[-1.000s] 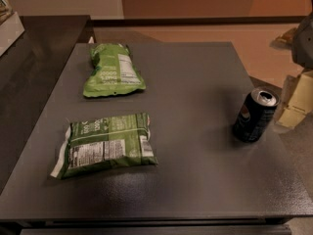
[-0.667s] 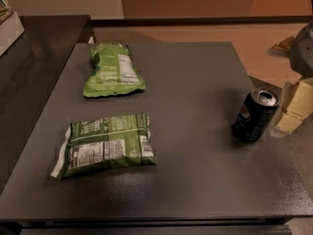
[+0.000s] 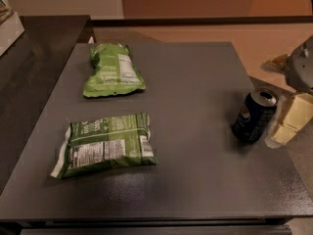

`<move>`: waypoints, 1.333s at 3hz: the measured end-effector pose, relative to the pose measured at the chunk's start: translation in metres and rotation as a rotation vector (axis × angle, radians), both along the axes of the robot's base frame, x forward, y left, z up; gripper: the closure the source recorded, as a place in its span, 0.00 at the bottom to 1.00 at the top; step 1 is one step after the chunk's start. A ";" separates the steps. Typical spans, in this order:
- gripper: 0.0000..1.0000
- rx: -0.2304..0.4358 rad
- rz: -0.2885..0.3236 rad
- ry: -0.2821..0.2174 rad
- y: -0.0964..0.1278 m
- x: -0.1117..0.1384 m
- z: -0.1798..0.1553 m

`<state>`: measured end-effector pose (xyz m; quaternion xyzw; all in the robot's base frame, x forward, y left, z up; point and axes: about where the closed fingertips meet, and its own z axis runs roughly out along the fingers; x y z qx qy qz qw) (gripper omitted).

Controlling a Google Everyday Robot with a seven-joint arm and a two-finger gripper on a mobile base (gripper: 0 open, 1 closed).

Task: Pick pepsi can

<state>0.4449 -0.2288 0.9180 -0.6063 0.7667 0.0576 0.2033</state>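
Observation:
The pepsi can [image 3: 254,115], dark navy with a silver top, stands upright near the right edge of the dark grey table [image 3: 195,82]. My gripper [image 3: 289,120], cream-coloured below a grey wrist, hangs at the right edge of the view, just right of the can and close beside it at about its height. It holds nothing that I can see. Part of the gripper is cut off by the frame edge.
Two green snack bags lie on the left half of the table: one at the back [image 3: 111,70], one nearer the front [image 3: 105,145]. A dark counter [image 3: 29,58] adjoins the table on the left. Tan floor lies beyond the right edge.
The gripper has shifted slightly lower beside the can. The can and both bags have not moved.

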 end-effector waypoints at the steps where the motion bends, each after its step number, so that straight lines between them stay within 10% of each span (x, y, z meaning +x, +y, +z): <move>1: 0.00 0.024 -0.002 0.009 -0.003 0.003 -0.009; 2: 0.00 0.037 -0.004 0.012 -0.005 0.005 -0.013; 4: 0.41 0.034 -0.010 0.004 -0.014 0.008 -0.011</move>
